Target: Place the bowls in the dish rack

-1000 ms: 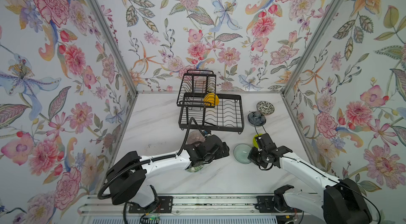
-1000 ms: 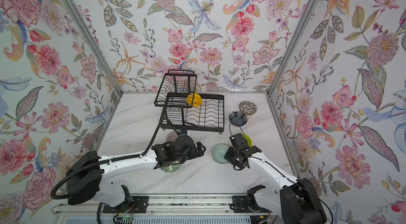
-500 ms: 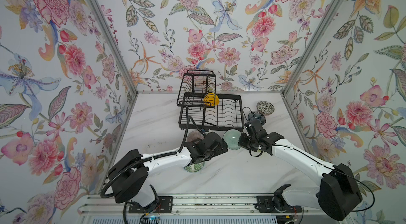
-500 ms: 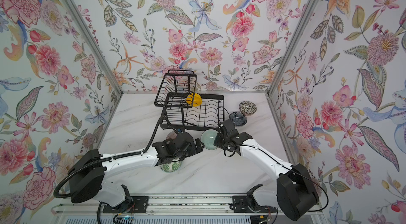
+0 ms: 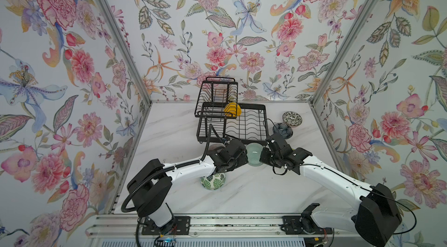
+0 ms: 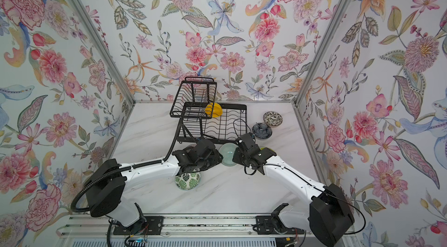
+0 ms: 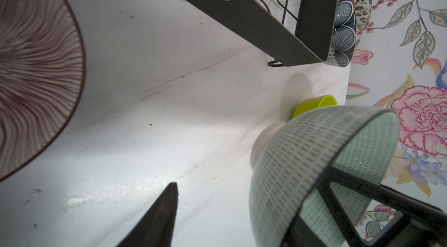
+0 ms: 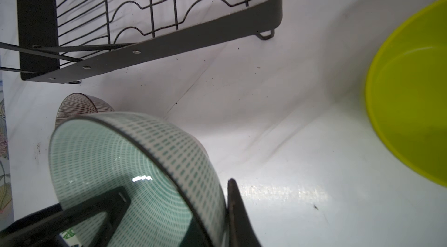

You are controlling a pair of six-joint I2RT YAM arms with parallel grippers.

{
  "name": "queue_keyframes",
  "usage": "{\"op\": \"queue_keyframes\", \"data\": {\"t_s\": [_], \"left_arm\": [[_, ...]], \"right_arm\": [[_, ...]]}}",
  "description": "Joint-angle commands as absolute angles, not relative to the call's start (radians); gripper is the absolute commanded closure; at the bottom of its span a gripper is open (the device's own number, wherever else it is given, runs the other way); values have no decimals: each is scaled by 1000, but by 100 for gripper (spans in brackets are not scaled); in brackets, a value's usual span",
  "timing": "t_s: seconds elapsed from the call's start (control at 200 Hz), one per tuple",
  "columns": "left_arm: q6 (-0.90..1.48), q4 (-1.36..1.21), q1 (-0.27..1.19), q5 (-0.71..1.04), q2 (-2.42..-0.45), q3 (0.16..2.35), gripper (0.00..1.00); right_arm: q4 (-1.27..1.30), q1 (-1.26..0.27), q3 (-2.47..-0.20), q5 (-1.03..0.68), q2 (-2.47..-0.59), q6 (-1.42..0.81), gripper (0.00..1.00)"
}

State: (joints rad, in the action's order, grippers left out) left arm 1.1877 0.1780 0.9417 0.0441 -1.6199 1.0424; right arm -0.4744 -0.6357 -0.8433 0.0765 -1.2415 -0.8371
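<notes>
Right gripper (image 8: 176, 187) pinches pale aqua bowl (image 5: 254, 157) rim, 6 o'clock of dish rack (image 5: 254, 137); left gripper (image 7: 249, 181) spread, straddling opposite rim.

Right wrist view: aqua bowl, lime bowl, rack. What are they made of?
Pale aqua bowl: likely glazed ceramic. It has a sharp glossy highlight inside, a printed dash pattern and a dark rim line.
Lime green bowl: probably plastic, with uniform colour and a duller sheen.
Dish rack: looks like metal with a matte black coating, made of thin bent wire and a flat punched band.
</notes>
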Motion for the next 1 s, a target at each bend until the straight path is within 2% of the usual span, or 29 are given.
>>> {"op": "queue_keyframes", "data": {"t_s": [0.0,0.085,0.255,0.56,0.64,0.811,0.901,0.931,0.991], "left_arm": [[1178,231,934,23,-1631,1074,53],[1184,228,934,19,-1627,1068,61],[1179,225,936,24,-1637,1078,70],[1171,202,935,38,-1658,1101,100],[1166,207,936,40,-1660,1104,100],[1160,214,936,21,-1655,1103,100],[1154,219,936,11,-1656,1107,100],[1152,222,936,7,-1658,1109,100],[1150,234,936,-1,-1660,1116,100]], "right_arm": [[-422,-646,-858,115,-1186,-826,100],[-404,-647,-840,114,-1166,-828,100],[-372,-656,-804,98,-1156,-851,100],[-372,-668,-814,87,-1183,-836,96],[-370,-667,-816,87,-1189,-832,94],[-372,-662,-817,83,-1201,-824,75],[-372,-652,-818,73,-1203,-822,71],[-373,-646,-818,69,-1203,-822,66],[-375,-633,-822,58,-1197,-823,49]]}}
